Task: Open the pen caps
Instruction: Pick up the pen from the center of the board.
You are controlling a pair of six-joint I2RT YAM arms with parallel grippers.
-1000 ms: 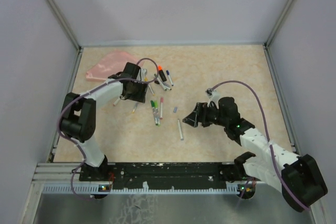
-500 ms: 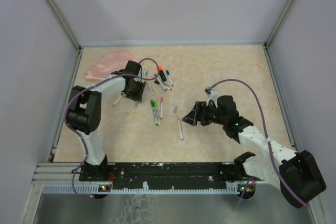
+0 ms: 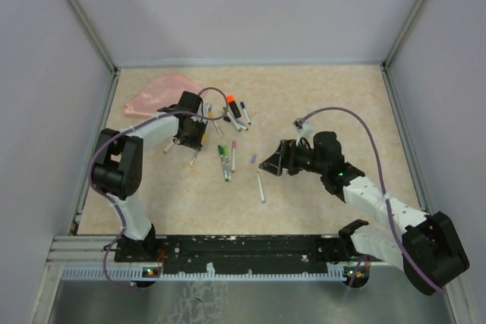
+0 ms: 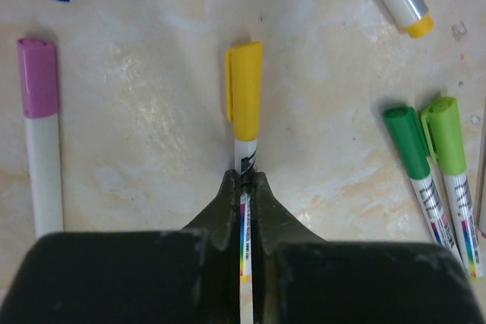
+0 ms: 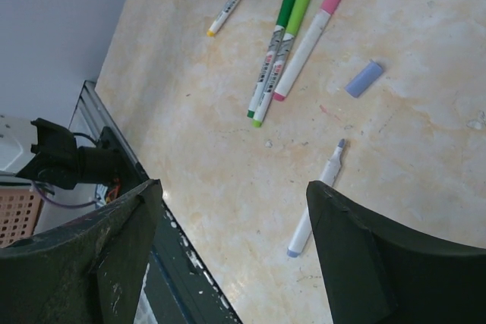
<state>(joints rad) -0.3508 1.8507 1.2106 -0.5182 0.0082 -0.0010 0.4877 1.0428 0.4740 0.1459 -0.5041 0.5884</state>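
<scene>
- Lying at the far left of the desk (image 3: 326, 96), toward its back edge, is a flat pink pouch (image 3: 156, 93).
- My left claw (image 4: 244, 181) is in front of the pouch's right end, low over the desk. It is clamped tight on the barrel of a white pen (image 4: 244, 248) that lies flat.
- That pen's yellow cap (image 4: 244, 89) is on and sticks out just past my fingertips.
- In my left wrist view, a pink cap (image 4: 37, 77) sits on its own pen to the left of the yellow one, apart from it.
- To the right of the yellow one, a dark green cap (image 4: 406, 142) and a light green cap (image 4: 444, 136) lie side by side, touching, each on its pen.
- Further right, near the middle of the desk, a loose pale blue cap (image 5: 364, 79) lies alone.
- Near it is an uncapped pen (image 5: 315, 201) with its tip bare.
- My right claw (image 5: 231, 199) hangs above the desk near that pen, jaws spread wide, with nothing between them.
</scene>
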